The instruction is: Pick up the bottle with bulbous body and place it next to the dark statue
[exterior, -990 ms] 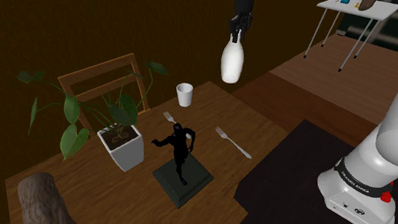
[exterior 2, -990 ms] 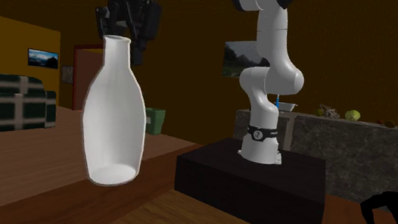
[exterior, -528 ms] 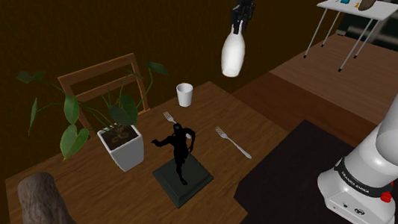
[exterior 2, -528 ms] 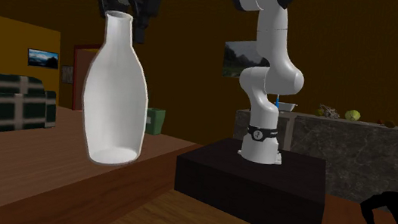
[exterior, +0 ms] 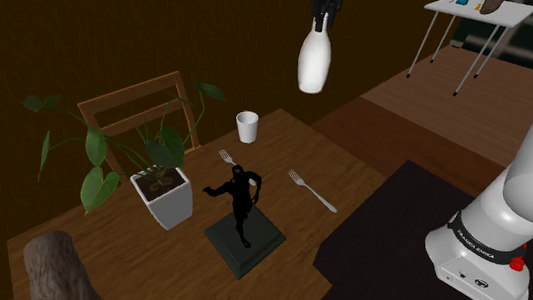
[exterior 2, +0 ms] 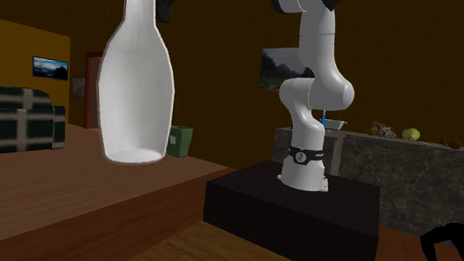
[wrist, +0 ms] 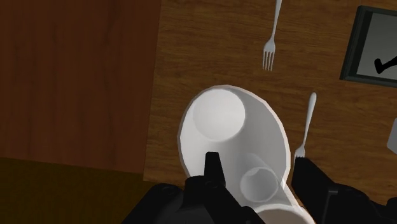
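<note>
**Grasp state.** The all-black two-finger end effector [wrist: 257, 170] is pinching the narrow neck of the plain white bottle with a bulbous body [exterior: 314, 61]. One finger presses on each side of the neck, just under the mouth. The bottle hangs below the end effector, slightly tilted, clear of the brown wood-grain worktop [exterior: 346, 166] and well above it.

**Wrist view.** The small round mouth sits between the fingers. A larger round disc closes the far end of the wide body. Two pale slender forks [wrist: 272, 38] lie flat on the worktop beneath the end effector. Past them is a corner of the dark-edged square base [wrist: 375, 44], with one black foot on it.

**Shoulder view.** The whole dark statue [exterior: 242, 199] appears here: a matte black human figure in a striding pose, standing on that base. It is below the end effector and well apart from it. A plain white cylindrical cup [exterior: 247, 127] stands on the worktop, closer to the spot under the end effector. A broad-leaved green plant in a white square pot [exterior: 163, 196] stands just beside the statue.

**Second exterior view.** This view gives the bottle's profile. A short straight neck runs into sloping shoulders, a rounded swelling body and a shallow hollow underside. The surface is smooth and unpatterned. Beyond the end effector, the white jointed arm [exterior 2: 314, 89] rises from its black box stand [exterior 2: 301, 217].
</note>
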### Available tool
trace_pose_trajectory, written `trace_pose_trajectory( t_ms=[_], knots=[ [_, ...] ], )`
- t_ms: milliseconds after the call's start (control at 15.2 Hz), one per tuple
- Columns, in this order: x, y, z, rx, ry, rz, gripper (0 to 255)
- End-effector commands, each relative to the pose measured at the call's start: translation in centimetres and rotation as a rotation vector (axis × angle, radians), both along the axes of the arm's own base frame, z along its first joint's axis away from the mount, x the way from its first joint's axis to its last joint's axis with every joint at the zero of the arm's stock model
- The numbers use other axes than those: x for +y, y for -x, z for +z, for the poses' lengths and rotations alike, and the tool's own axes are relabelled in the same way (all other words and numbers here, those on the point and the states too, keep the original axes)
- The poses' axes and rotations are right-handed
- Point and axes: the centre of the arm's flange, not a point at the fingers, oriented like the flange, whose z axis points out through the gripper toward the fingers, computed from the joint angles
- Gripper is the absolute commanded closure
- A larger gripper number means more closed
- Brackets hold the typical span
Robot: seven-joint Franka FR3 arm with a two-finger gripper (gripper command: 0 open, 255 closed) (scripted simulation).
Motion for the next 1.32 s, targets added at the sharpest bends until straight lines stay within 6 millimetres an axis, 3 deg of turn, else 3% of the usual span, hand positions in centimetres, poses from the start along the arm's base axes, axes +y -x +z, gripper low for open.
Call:
trace_pose_trajectory(
  t_ms=[0,1254],
  knots=[
    [0.1,0.0,1.2,0.0,0.0,0.0,255],
    [0.1,0.0,11.2,0.0,0.0,0.0,255]
  ],
)
